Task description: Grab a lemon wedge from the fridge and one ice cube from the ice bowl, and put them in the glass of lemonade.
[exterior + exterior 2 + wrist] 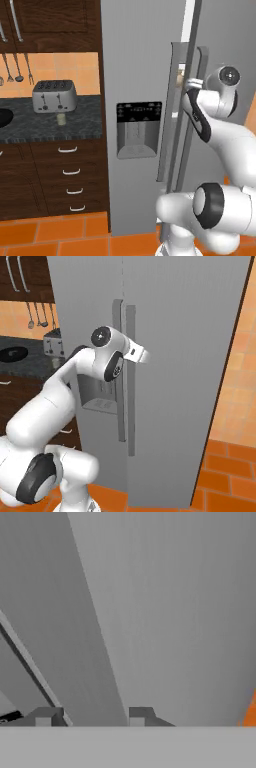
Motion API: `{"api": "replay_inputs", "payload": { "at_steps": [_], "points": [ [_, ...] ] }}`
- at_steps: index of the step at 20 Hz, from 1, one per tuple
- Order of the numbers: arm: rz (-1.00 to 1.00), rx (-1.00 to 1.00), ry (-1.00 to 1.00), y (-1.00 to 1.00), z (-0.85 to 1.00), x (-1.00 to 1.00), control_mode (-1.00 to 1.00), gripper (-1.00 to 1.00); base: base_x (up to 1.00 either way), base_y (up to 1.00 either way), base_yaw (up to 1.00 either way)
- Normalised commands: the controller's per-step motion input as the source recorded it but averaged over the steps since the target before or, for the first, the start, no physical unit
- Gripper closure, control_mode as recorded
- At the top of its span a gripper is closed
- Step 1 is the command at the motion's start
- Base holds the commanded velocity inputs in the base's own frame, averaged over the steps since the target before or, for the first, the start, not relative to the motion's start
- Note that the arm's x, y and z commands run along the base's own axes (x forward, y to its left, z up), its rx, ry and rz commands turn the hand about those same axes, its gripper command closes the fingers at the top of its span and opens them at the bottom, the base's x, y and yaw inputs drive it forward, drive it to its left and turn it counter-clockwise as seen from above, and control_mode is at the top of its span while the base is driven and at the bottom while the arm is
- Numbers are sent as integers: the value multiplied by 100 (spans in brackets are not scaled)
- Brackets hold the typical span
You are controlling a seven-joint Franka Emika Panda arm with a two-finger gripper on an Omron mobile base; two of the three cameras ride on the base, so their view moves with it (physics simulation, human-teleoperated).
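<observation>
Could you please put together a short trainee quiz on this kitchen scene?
1. True or false: the toaster stands on the counter to the left of the fridge in the left base view.
2. Where is the gripper? A) at the fridge handle B) over the toaster C) at the drawers
3. What stands just in front of the toaster?

Key: 1 true; 2 A; 3 the glass of lemonade.
</observation>
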Motion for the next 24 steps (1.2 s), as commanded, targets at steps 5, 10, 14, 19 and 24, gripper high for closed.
{"api": "replay_inputs", "payload": {
  "at_steps": [5,10,14,19,24],
  "points": [
    [-13,20,0,-100,0,-100,-100,100,0,0,0],
    [-16,24,0,-100,0,-100,-100,100,0,0,0],
    [-16,22,0,-100,0,-92,-100,100,0,0,0],
    [-19,17,0,-90,0,-77,-100,-100,0,0,0],
    [-6,3,-4,-19,43,-74,-100,-100,0,0,0]
  ]
}}
